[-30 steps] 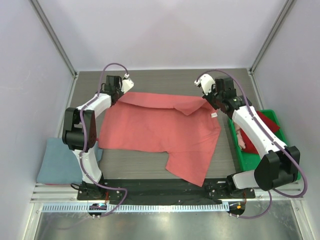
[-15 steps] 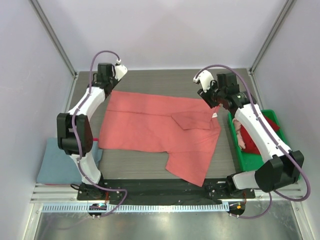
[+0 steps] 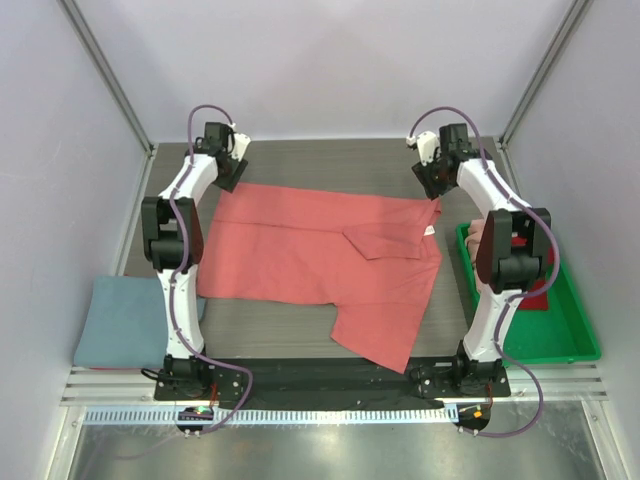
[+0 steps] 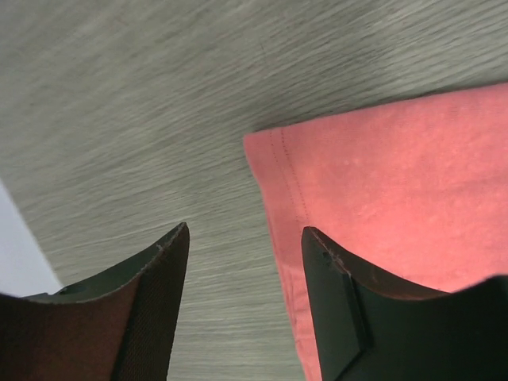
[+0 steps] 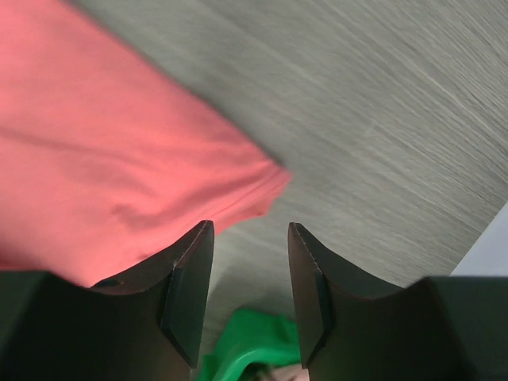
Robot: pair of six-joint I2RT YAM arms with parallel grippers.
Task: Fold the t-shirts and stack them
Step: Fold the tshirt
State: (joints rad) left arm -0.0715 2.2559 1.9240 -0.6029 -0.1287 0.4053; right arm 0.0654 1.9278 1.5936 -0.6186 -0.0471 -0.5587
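A coral-red t-shirt (image 3: 310,255) lies spread flat on the grey table, one sleeve folded in over its right side and another flap reaching toward the near edge. My left gripper (image 3: 229,172) hovers just past the shirt's far left corner, and my right gripper (image 3: 433,182) hovers just past the far right corner. In the left wrist view the gripper (image 4: 244,230) is open over bare table, with the shirt's hemmed corner (image 4: 381,182) beside the right finger. In the right wrist view the gripper (image 5: 251,226) is open and empty, the shirt's edge (image 5: 119,159) to its left.
A folded blue t-shirt (image 3: 120,320) lies at the near left of the table. A green tray (image 3: 580,340) with more clothes stands at the right, and its corner (image 5: 246,349) shows below the right fingers. Enclosure walls surround the table.
Both grippers opened and let go of the shirt's far edge. The shirt dropped flat, and both arms moved down toward the far corners.
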